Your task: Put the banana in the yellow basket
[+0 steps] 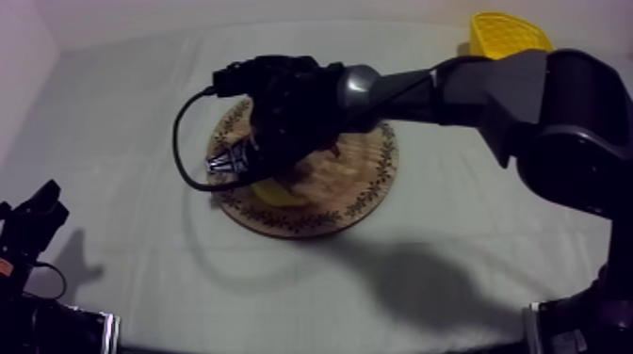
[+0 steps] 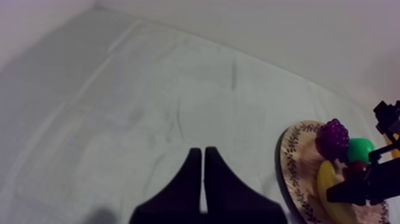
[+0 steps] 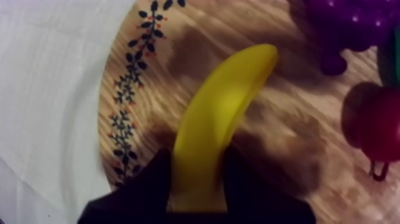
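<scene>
The yellow banana (image 3: 223,113) lies on the round wooden board (image 3: 143,65), near its patterned rim. My right gripper (image 3: 199,164) is partly open round the banana's near end, one black finger (image 3: 146,184) on each side. From above, the right arm reaches over the board (image 1: 367,188), and its gripper (image 1: 271,181) covers part of the banana (image 1: 281,195). The yellow basket (image 1: 509,33) stands at the far right corner. My left gripper (image 1: 33,221) rests low at the left, its fingers (image 2: 193,179) together as a narrow wedge over bare cloth.
A bunch of grapes (image 3: 351,27) and a small red fruit (image 3: 372,125) sit on the board beside the banana. The left wrist view also shows a round green fruit (image 2: 360,149) beside the grapes (image 2: 333,138). Bare cloth surrounds the board.
</scene>
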{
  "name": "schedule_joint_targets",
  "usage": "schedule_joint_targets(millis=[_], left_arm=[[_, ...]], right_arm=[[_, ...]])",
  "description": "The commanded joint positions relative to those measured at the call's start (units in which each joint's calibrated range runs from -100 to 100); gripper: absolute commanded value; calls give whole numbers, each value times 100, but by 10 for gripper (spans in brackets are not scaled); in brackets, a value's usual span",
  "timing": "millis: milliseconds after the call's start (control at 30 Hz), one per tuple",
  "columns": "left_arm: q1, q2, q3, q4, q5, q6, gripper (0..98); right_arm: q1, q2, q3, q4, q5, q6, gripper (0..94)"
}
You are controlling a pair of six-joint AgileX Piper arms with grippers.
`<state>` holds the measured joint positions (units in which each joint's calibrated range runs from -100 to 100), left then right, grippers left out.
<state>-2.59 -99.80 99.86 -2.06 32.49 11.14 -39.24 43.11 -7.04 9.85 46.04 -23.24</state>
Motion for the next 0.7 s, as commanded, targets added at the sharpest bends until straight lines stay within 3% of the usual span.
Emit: schedule_joint_targets(millis=[0, 367, 667], left_arm=[[2, -3, 3, -1, 1, 2, 1], [2, -3, 3, -1, 1, 2, 1], [2, -3, 3, -1, 1, 2, 1]], right_arm=[[1, -98, 18, 33, 45, 12, 232], [346, -1086, -327, -175, 1025, 334, 213], [1151, -1879, -821, -409, 1963, 600, 216]])
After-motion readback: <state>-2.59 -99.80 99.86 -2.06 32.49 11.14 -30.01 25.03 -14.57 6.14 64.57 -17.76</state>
